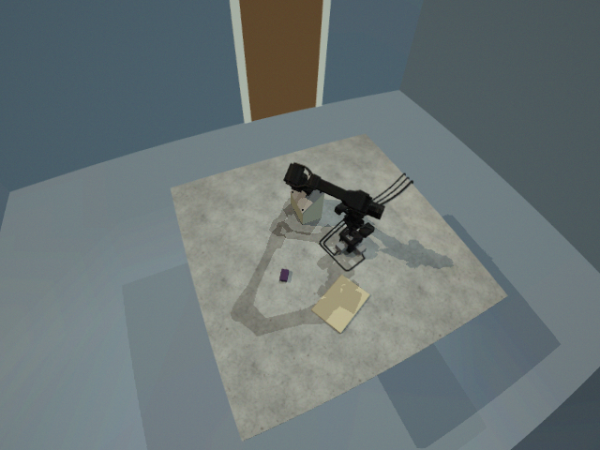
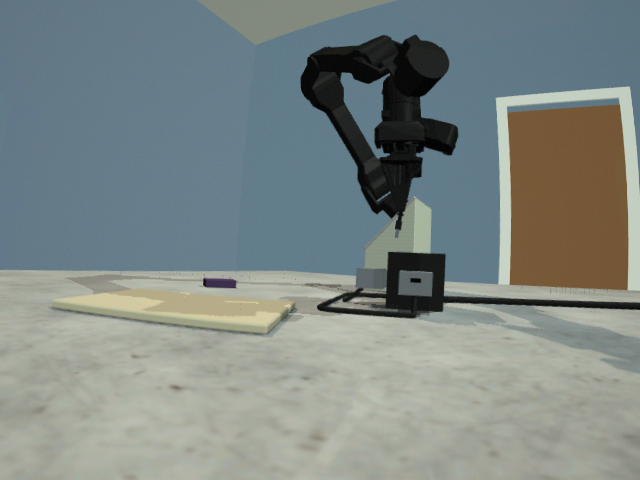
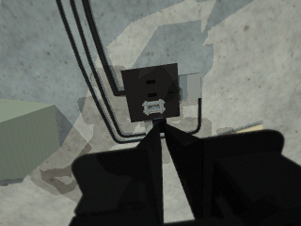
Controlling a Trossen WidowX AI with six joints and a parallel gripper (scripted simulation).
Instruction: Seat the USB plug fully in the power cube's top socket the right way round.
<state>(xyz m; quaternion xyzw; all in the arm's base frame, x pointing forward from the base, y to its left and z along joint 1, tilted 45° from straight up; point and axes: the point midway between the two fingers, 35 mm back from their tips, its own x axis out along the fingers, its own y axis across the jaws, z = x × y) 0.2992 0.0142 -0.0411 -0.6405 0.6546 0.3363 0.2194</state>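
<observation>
My gripper is shut on the USB plug, whose pale metal end points down and tilts slightly. In the exterior view the plug hangs above the level of the top of the black power cube, with a visible gap. In the wrist view the pale-framed socket on the cube's top lies just ahead of the fingertips, near one edge. Whether the plug's metal end overlaps it there cannot be told. Which way round the plug faces is too small to tell.
Grey blocks sit at the cube, among black cables. A tall pale sloped block stands nearby. A flat beige panel and a small purple block lie on the table.
</observation>
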